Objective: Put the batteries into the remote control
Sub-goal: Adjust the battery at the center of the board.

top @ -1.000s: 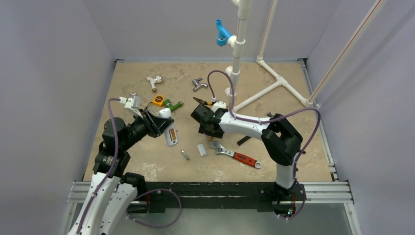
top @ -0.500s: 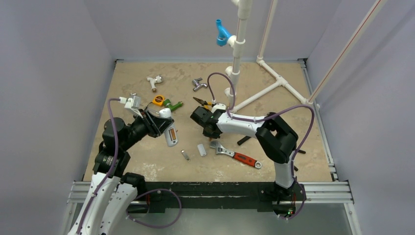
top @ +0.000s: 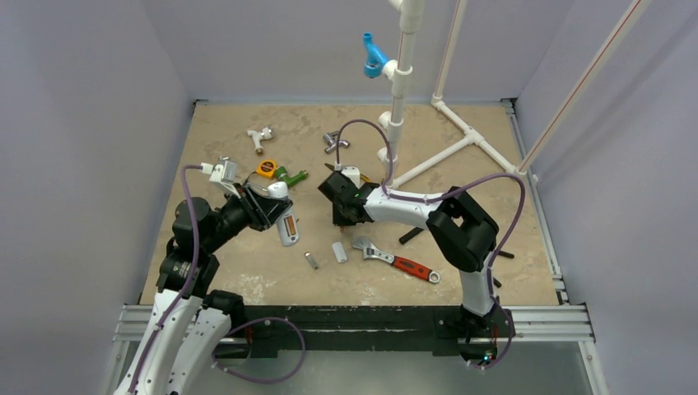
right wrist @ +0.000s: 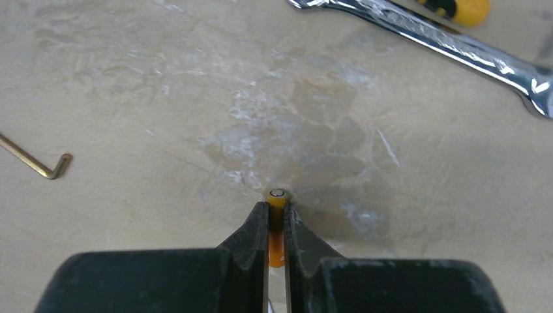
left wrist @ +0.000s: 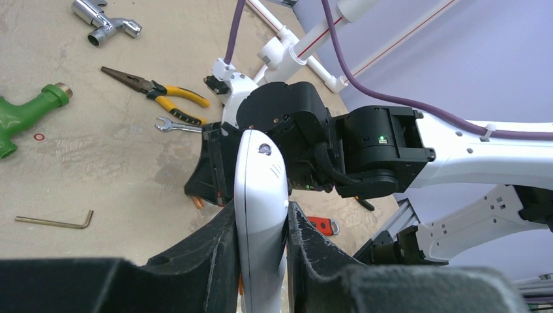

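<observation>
My left gripper (top: 270, 207) is shut on the white remote control (top: 286, 224) and holds it above the table at the left. An orange battery (top: 290, 224) shows in the remote's open back. In the left wrist view the remote (left wrist: 261, 189) stands on edge between the black fingers (left wrist: 218, 241). My right gripper (right wrist: 276, 210) is down at the table and shut on another orange battery (right wrist: 276, 196), whose metal-capped end sticks out past the fingertips. Seen from above, the right gripper (top: 341, 217) sits just right of the remote.
A small white cover piece (top: 339, 252), a silvery cylinder (top: 311, 261) and a red-handled adjustable wrench (top: 397, 262) lie near the front. Pliers (left wrist: 156, 91), a spanner (right wrist: 424, 36), a hex key (right wrist: 36, 160), a green fitting (top: 290, 175) and a white pipe frame (top: 444, 148) lie further back.
The right gripper has shifted a little left and back over the table and closed from open onto the orange battery. The left arm and the remote have not moved.
</observation>
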Available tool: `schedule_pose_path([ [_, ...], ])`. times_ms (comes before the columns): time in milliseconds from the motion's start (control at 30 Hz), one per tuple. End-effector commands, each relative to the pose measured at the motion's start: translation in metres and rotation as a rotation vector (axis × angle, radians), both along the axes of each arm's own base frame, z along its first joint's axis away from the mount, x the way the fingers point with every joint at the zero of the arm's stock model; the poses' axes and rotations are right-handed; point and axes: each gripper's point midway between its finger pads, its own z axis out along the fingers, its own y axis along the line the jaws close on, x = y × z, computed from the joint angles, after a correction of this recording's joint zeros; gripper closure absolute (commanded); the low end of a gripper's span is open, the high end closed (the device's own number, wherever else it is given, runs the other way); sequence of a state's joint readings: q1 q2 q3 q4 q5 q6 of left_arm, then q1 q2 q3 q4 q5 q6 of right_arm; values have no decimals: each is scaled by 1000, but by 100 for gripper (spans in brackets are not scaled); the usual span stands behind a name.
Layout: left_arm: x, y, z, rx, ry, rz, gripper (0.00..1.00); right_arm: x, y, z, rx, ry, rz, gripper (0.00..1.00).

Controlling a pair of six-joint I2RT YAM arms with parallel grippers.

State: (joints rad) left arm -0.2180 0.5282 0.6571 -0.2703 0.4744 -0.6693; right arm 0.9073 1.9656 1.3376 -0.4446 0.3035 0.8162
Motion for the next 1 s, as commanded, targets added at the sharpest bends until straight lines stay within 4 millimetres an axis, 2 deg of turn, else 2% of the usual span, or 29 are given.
schedule_pose_path([
  [0,4,1,21,-19,-71,11,100,-3,15,-19,12,24,162,99],
  [200,4,1,22,-19,-71,9,100,-10,11,-27,-21,70,187,71],
  [233,4,1,21,-19,-71,10,100,-10,8,-27,-33,68,182,62],
  [300,4,1,21,-20,-68,9,100,-11,7,-27,-38,70,181,57],
  [433,4,1,22,-21,-69,9,100,-14,4,-29,-48,84,183,56],
  [633,4,1,22,-21,-71,7,100,-20,-5,-29,-92,88,201,62],
  [733,4,1,22,-23,-72,8,100,-23,-6,-27,-103,88,211,66],
  [967,4,0,22,-26,-70,6,100,-31,-4,-26,-130,85,223,68],
])
